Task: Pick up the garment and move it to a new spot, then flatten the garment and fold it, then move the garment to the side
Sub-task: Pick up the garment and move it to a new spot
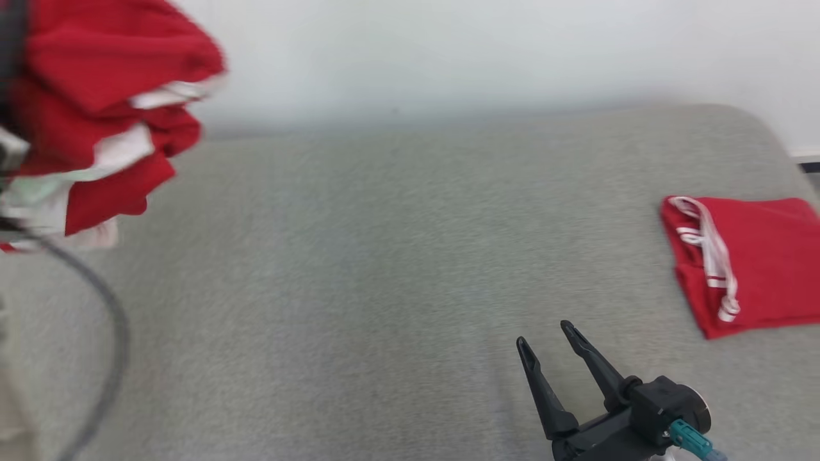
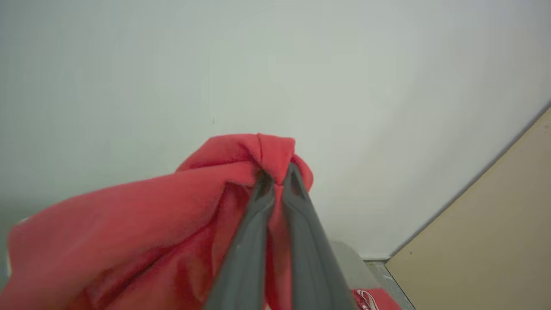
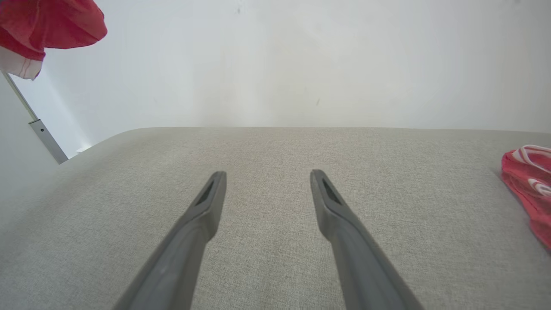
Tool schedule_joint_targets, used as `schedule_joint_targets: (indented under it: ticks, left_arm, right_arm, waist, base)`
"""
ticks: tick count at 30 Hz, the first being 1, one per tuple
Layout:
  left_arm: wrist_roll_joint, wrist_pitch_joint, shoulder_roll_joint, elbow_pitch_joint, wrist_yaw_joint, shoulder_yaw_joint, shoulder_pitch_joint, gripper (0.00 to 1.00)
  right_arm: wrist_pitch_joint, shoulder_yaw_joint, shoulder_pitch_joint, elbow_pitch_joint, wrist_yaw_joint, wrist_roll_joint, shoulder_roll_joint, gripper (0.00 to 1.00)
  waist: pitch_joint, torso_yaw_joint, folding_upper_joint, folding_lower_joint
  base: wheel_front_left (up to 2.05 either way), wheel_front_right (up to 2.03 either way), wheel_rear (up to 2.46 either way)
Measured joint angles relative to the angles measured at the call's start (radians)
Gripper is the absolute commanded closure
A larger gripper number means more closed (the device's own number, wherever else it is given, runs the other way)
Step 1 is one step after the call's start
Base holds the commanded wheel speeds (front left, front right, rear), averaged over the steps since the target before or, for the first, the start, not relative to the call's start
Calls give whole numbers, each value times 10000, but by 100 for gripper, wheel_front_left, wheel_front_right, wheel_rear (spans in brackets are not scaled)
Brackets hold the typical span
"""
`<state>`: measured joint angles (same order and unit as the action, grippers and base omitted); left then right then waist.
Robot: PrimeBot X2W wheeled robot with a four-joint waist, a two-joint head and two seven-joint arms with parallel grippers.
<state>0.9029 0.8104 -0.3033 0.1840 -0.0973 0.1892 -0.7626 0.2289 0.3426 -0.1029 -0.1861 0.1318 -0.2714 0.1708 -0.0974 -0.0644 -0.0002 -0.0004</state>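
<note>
A red garment [image 1: 109, 83] with white trim hangs bunched in the air at the upper left of the head view, above the grey cushioned surface [image 1: 384, 256]. In the left wrist view my left gripper [image 2: 277, 174] is shut on a fold of this garment [image 2: 129, 232], and the cloth drapes down to the left of the fingers. The garment's lower edge [image 3: 51, 21] shows at the top left of the right wrist view. My right gripper [image 1: 544, 334] stands open low over the surface at the front right, with nothing between its fingers [image 3: 267, 173].
A second red garment [image 1: 756, 262] with white stripes lies folded at the right edge of the surface, also seen from both wrists [image 3: 529, 189] [image 2: 374, 297]. A dark cable [image 1: 115, 333] loops down at the left. A pale wall stands behind.
</note>
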Motion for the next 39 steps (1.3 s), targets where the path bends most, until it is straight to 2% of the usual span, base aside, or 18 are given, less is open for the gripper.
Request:
schedule_joint_targets:
  ticks: [7, 14, 20, 26, 27, 28, 29, 33, 39]
  left_arm:
    - [81, -69, 1233, 529, 52, -1411, -75, 100]
    - [-35, -963, 2180, -140, 257, -2420, 1454, 100]
    - [-566, -2452, 2401, -1946, 514, -3154, 2931, 100]
    - [-1381, -4180, 2477, -4479, 851, -3837, 3336, 100]
    - [-1670, -4498, 2477, -4815, 899, -3954, 3334, 82]
    - [-1833, -4842, 2481, -5078, 955, -4044, 3332, 35]
    - [-2034, -5173, 2481, -5315, 997, -4159, 3328, 0]
    - [-2560, -6694, 2495, -5687, 1383, -4414, 3332, 0]
    - [-3204, -9217, 2295, -5173, 1854, -4477, 3945, 0]
  right_arm:
    - [-10, 125, 3, 27, 0, -13, -81, 0]
    - [-86, 138, -6, 107, 0, -96, -44, 0]
    - [-98, 174, -21, 219, 0, -142, 10, 0]
    - [-178, 274, -57, 318, 0, -165, 4, 0]
    - [-186, 324, -76, 324, 0, -174, 12, 0]
    - [-190, 349, -105, 330, 0, -176, 15, 0]
    - [-198, 322, -134, 324, 0, -178, 31, 0]
    - [-219, 140, -129, 337, 0, -205, 90, 0]
    - [-222, -570, 94, 464, 0, -188, 320, 0]
  waist:
    - [369, -937, 1, 1]
    - [337, -1992, 1, 4]
    - [107, -2677, 1, 4]
    - [-225, -2938, 3, 6]
    - [-249, -2946, 2, 6]
    - [-255, -2934, 3, 6]
    - [-253, -2912, 2, 6]
    - [-181, -2702, 2, 6]
    - [42, -2145, 2, 5]
  base:
    - [0, 0, 0]
    - [0, 0, 0]
    - [0, 0, 0]
    - [0, 0, 0]
    - [0, 0, 0]
    - [0, 0, 0]
    - [0, 0, 0]
    - [0, 0, 0]
    - [0, 0, 0]
